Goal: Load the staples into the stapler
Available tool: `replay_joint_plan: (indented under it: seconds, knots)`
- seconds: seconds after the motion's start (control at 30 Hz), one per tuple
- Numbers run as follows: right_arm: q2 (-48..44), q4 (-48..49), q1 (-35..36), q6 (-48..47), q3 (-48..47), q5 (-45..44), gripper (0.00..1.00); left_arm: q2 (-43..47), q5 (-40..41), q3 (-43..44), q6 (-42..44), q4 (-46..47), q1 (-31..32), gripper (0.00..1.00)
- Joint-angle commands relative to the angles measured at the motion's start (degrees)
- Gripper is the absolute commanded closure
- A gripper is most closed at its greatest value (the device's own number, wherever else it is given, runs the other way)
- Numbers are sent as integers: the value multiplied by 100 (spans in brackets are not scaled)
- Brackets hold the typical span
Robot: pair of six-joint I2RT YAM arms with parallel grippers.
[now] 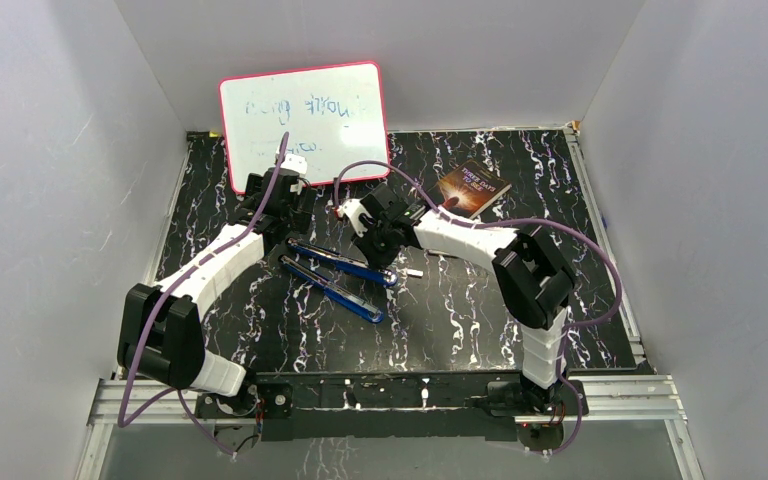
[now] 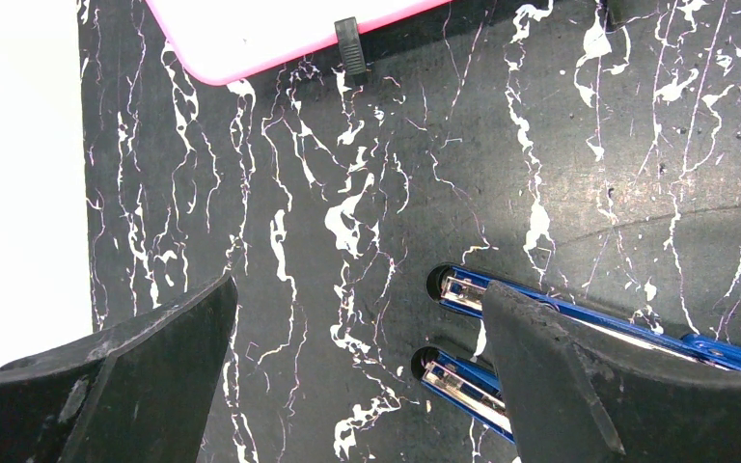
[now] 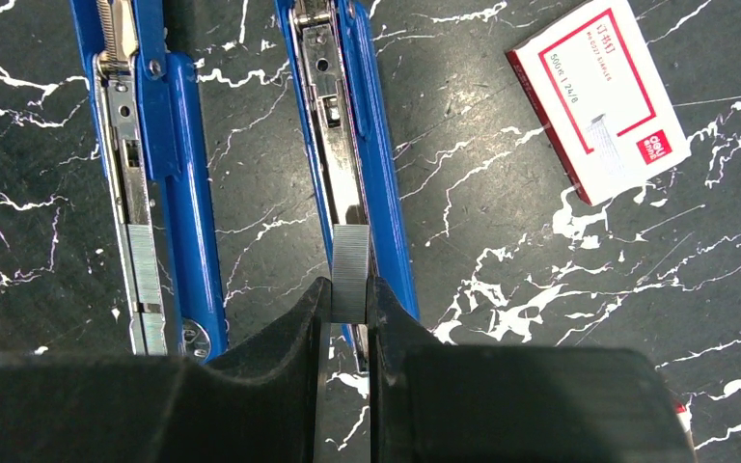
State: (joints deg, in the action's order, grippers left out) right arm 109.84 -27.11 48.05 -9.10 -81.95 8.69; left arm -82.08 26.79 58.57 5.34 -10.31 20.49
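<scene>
Right gripper (image 3: 349, 289) grasps 1 strip of staples (image 3: 350, 256) over the open stapler (image 3: 378, 174) ahead of its fingers. The neighbouring blue channel (image 3: 178, 193) holds 2 strips. Left gripper (image 2: 359, 289) is released, with the stapler ends at its right finger.

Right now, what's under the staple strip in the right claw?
The staple strip, pinched in the right claw, is over the open metal channel of a blue stapler. The channel beneath strip and claw is covered, so whether staples already lie there is hidden.
</scene>
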Motion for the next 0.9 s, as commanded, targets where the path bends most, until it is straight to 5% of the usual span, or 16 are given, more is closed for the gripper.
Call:
replay_joint_plan:
  seconds: [0.0,0.87]
  knots:
    - [69,-99,-15,67,-293,-62,99,219,125,-3,43,37,26,2]
    - [351,-488,-17,75,-544,-95,98,241,134,-18,51,46,35,2]
